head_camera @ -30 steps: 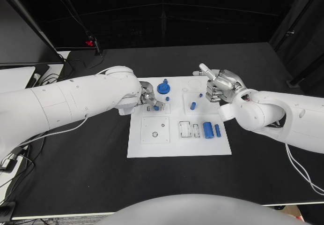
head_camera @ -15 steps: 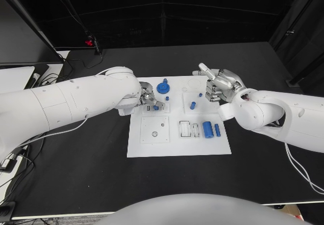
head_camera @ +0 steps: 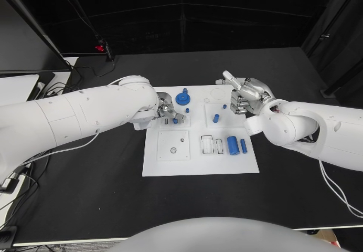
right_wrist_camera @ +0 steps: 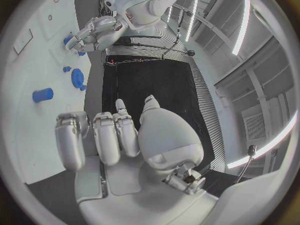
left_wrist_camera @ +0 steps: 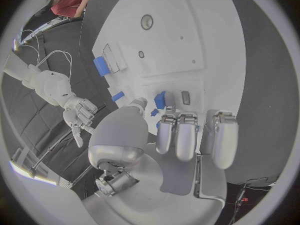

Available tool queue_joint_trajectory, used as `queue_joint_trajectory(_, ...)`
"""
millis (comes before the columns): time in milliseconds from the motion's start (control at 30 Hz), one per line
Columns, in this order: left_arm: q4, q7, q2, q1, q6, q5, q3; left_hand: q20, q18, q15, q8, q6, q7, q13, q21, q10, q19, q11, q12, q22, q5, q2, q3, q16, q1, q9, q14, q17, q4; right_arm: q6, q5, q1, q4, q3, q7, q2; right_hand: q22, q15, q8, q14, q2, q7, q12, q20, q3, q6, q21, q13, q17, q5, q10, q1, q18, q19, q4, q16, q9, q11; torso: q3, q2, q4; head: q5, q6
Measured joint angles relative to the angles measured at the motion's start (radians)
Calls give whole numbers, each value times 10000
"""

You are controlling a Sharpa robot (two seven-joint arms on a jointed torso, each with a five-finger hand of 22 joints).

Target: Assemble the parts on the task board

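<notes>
Black surface [head_camera: 91,184] carries the white task board [head_camera: 200,160] at its middle, with cables [head_camera: 19,173] trailing off the robot's left side and a pale sheet [head_camera: 15,86] at the far left edge. Both white arms close in over the board's far half. The left hand [head_camera: 165,110] hangs over the board's far left corner, its fingers [left_wrist_camera: 177,137] curled down side by side next to a small blue part [left_wrist_camera: 160,99]; whether they touch or pinch it cannot be told. The right hand [head_camera: 246,94] hovers above the far right corner, fingers [right_wrist_camera: 103,137] loosely bent and apart, holding nothing. A blue gear [head_camera: 182,97] lies flat near the far edge. A blue cylinder [head_camera: 234,145] lies in the board's right half, long axis running near to far, with a slimmer blue pin [head_camera: 243,146] parallel just beside it. A short blue peg [head_camera: 215,118] stands between the hands.
</notes>
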Motion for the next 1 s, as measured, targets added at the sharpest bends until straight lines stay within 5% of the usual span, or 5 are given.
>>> queue_joint_trajectory(1000, 44, 13, -131, -1, -270, -79, 0, -30, 1, -33, 351, -124, -55, 0, 0, -1, -31, -73, 0, 0, 1, 96, -26, 0, 97, 556, -34, 0, -27, 2, 0, -21, -10, -5, -63, -6, 0, 0, -1, 0, -1, 0, 0, 0, 0, 0, 0, 0, 0, 0, 0, 1, 0, 0, 0, 0, 7, 0, 3, -1, -2, -29, -13)
